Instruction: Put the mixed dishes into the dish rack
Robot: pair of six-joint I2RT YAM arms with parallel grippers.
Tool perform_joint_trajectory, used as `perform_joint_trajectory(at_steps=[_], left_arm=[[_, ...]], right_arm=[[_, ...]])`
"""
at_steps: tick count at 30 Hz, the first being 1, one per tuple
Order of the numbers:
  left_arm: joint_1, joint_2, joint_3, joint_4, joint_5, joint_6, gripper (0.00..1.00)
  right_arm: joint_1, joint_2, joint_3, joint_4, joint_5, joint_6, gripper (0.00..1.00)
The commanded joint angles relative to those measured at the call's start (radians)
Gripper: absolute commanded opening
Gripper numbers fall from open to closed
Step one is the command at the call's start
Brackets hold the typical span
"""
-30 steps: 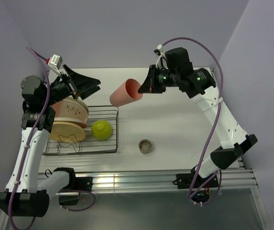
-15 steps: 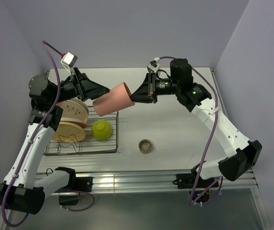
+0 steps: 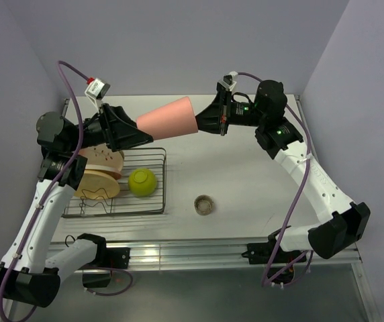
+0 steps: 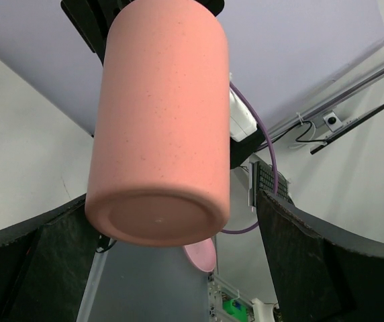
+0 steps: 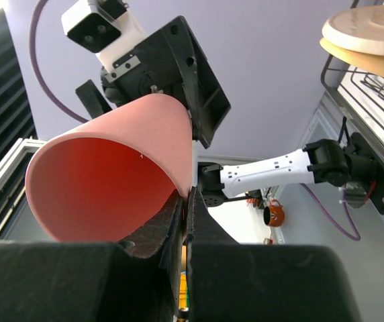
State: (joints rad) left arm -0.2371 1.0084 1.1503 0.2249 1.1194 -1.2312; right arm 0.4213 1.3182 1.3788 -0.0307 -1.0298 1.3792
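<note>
No words or numbers are showing clearly in any view. The small white box [image 3: 97, 87] is looking far too tiny and blurry for reading any letters.

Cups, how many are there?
2. The pink cup is in the air, held by the right tool; the tiny grey-brown cup stands on the table beside the dish rack.

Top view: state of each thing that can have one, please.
pink cup, in the air, sideways, rim pinched
right end effector, shut on pink cup
left end effector, open around the cup's base, not touching
plates, on edge in the dish rack
yellow-green bowl, in the dish rack
tiny cup, upright on the table
</note>
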Motion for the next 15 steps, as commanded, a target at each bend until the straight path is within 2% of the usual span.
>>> perform_joint_trajectory(at_steps=[1,8,15], left_arm=[[-0.004,-0.013,0.000,0.062,0.011,0.007,0.99],[-0.004,0.013,0.012,0.094,-0.044,-0.017,0.99],[-0.005,0.029,0.009,0.074,-0.072,-0.007,0.98]], right_arm=[[-0.007,-0.019,-0.014,0.112,0.000,0.047,0.00],[-0.007,-0.017,0.000,0.037,-0.009,-0.019,0.00],[-0.006,-0.025,-0.030,0.075,-0.010,0.000,0.00]])
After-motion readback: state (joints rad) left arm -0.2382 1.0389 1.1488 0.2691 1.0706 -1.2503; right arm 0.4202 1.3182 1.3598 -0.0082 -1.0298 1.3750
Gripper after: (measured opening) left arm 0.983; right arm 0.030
